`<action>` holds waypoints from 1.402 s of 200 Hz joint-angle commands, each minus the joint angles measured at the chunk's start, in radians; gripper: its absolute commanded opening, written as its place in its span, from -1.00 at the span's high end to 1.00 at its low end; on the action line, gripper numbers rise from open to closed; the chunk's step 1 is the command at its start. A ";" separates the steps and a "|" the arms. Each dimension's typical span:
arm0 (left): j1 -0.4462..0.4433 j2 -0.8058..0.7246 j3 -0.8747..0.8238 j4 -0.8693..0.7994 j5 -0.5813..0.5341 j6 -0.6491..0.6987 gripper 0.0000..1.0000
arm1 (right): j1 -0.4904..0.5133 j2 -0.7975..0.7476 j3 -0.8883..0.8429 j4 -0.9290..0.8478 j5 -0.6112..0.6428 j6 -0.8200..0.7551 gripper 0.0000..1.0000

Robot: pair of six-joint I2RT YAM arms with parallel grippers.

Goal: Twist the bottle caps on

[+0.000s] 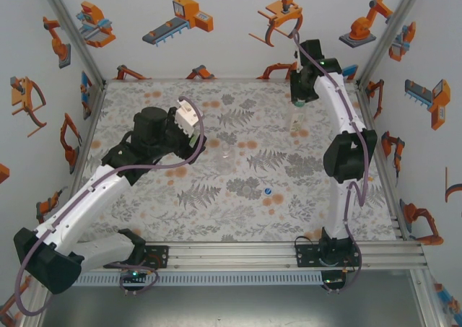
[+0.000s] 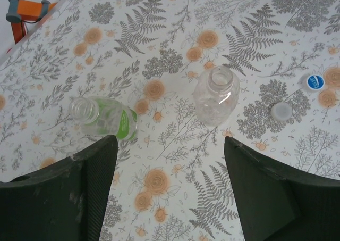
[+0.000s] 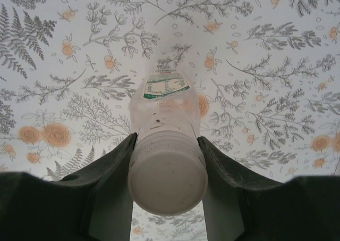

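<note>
My right gripper (image 3: 167, 145) is shut on a pale cap (image 3: 167, 180) that sits on the neck of an upright clear bottle with a green label (image 3: 164, 100). In the top view this gripper (image 1: 298, 99) hangs over that bottle (image 1: 297, 119) at the back right. My left gripper (image 2: 170, 142) is open above the cloth with nothing between its fingers (image 2: 85, 182). Just beyond it, a green-banded bottle (image 2: 103, 117) stands upright, uncapped. A clear bottle (image 2: 215, 94) stands upright with an open mouth. To its right lie a second pale cap (image 2: 281, 110) and a blue cap (image 2: 314, 82).
The floral cloth (image 1: 238, 211) covers the table, bounded by printed walls and metal posts (image 1: 68, 31). The blue cap (image 1: 268, 192) lies near the middle front. My left arm (image 1: 108, 190) crosses the left half and the right arm (image 1: 350, 154) runs along the right side.
</note>
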 commanded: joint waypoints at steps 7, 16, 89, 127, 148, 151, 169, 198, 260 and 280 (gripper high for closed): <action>0.008 -0.001 -0.004 0.034 0.042 -0.023 -0.49 | -0.007 0.002 -0.027 0.025 -0.016 0.002 0.56; 0.008 -0.001 -0.006 0.034 0.044 -0.024 -0.49 | -0.007 -0.001 -0.034 0.027 -0.015 0.003 0.53; 0.013 -0.007 -0.016 0.041 0.044 -0.022 -0.51 | -0.008 -0.011 -0.052 0.028 -0.016 0.009 0.08; 0.016 -0.015 -0.017 0.041 0.043 -0.019 -0.52 | -0.009 -0.024 -0.018 0.011 -0.016 0.004 -0.06; 0.015 -0.025 -0.022 0.044 0.036 -0.015 -0.54 | -0.008 -0.028 0.012 -0.007 -0.022 0.002 -0.08; 0.014 -0.026 -0.021 0.042 0.034 -0.015 -0.54 | -0.009 -0.028 0.016 -0.009 -0.022 0.001 -0.08; 0.014 -0.033 -0.025 0.040 0.022 -0.009 -0.55 | -0.008 -0.034 0.046 -0.030 -0.018 -0.003 -0.08; 0.014 -0.049 -0.029 0.030 -0.019 -0.003 -0.55 | -0.007 -0.070 0.061 -0.044 -0.014 -0.004 -0.08; 0.014 -0.088 -0.008 -0.043 -0.130 -0.039 -0.55 | 0.025 -0.235 -0.057 -0.016 0.019 -0.026 -0.07; 0.015 -0.105 -0.018 -0.055 -0.129 -0.042 -0.56 | 0.044 -0.317 -0.161 0.031 0.006 -0.026 -0.07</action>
